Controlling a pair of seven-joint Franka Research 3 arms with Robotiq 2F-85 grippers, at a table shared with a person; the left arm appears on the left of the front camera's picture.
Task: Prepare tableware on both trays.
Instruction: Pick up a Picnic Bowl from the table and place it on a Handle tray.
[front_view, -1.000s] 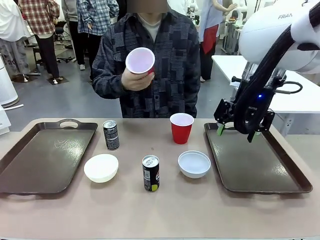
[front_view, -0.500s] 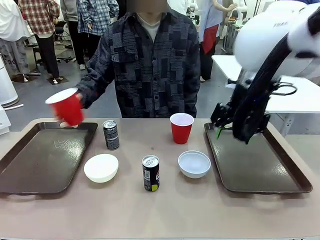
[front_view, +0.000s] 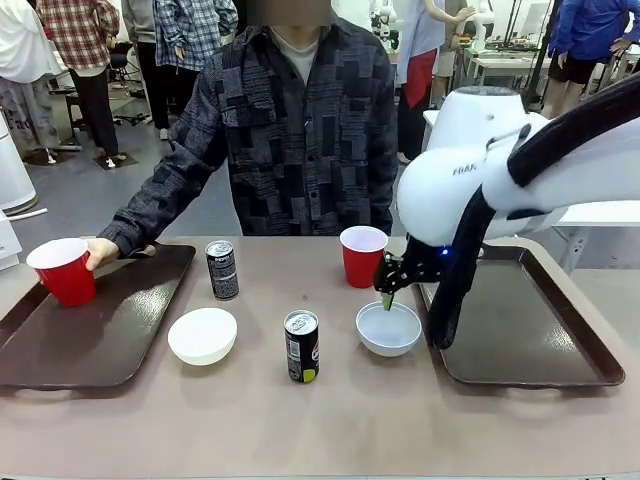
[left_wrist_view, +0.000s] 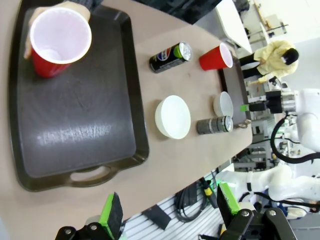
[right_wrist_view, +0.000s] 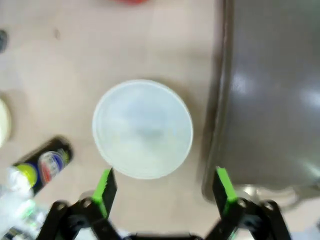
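Observation:
A person's hand holds a red cup upright on the left tray. A second red cup stands at the table's middle back. My right gripper hovers open just above the right white bowl, beside the right tray. In the right wrist view the bowl lies ahead of the open right gripper. The other white bowl and two cans stand on the table. My left gripper is open, high beside the left tray, holding nothing.
The person stands at the far side, one arm stretched to the left tray. The right tray has nothing on it. A can stands close to the bowl on the side away from that tray. Other people and tables are in the background.
The person brought the red cup down from chest height onto the left tray's far left corner. My right arm swung left from above the right tray to over the right bowl.

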